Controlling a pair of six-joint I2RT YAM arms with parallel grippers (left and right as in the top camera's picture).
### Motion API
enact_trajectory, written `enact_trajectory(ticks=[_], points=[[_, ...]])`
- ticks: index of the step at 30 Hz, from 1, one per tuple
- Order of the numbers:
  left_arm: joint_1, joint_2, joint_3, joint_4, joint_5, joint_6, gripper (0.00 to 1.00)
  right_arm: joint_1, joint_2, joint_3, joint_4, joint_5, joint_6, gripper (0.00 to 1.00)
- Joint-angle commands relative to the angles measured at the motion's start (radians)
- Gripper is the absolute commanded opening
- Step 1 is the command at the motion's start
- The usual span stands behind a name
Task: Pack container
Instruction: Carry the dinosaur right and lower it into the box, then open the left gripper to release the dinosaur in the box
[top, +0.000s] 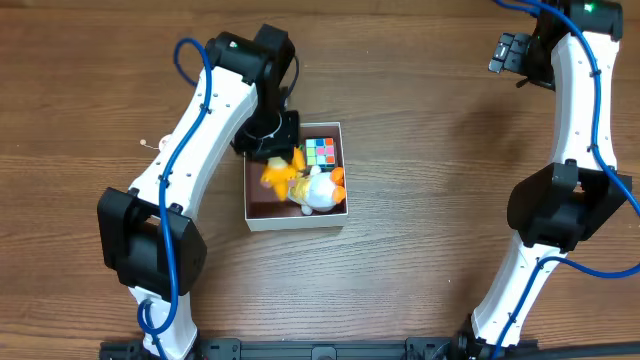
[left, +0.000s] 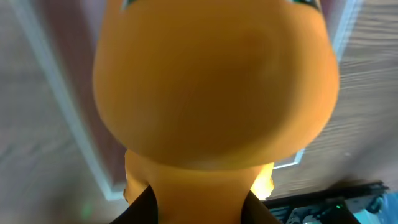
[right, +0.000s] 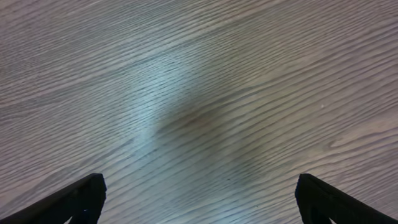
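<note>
My left claw looks clamped on the orange toy, above the bench and over the container at centre frame. I'd lower into the bare left half, clear of the white duck and colour cube, then release. The left arm reaches forward, wrist bent down. The right claw gapes idle at upper right.

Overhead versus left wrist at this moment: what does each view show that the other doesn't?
Only overhead: the whole container, a colour-square cube and a white toy inside it, and the right gripper far off at the upper right. Only left wrist: the left gripper's fingertips closed on the narrow part of the orange toy. Both: the left gripper, the orange toy, the container's white wall and the wooden table.
</note>
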Motion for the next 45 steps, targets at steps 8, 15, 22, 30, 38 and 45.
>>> enact_trajectory(ticks=[8, 15, 22, 30, 38, 45], points=[[0.001, 0.0, 0.026, -0.045, -0.156, -0.127, 0.37, -0.001, -0.025, -0.005, 0.006, 0.014, 0.008, 1.0], [0.0, 0.0, 0.005, -0.016, -0.155, -0.108, 0.41, -0.001, -0.025, -0.005, 0.006, 0.014, 0.008, 1.0], [-0.001, 0.0, -0.102, 0.039, -0.148, -0.108, 0.41, -0.001, -0.025, -0.005, 0.006, 0.014, 0.008, 1.0], [-0.016, 0.0, -0.106, 0.093, -0.099, -0.103, 0.41, -0.001, -0.025, -0.005, 0.006, 0.014, 0.008, 1.0], [-0.032, 0.0, -0.106, 0.105, -0.143, -0.091, 0.41, -0.001, -0.025, -0.005, 0.006, 0.014, 0.008, 1.0], [-0.033, 0.004, -0.133, 0.117, -0.151, -0.099, 0.41, -0.001, -0.025, -0.005, 0.006, 0.014, 0.008, 1.0]])
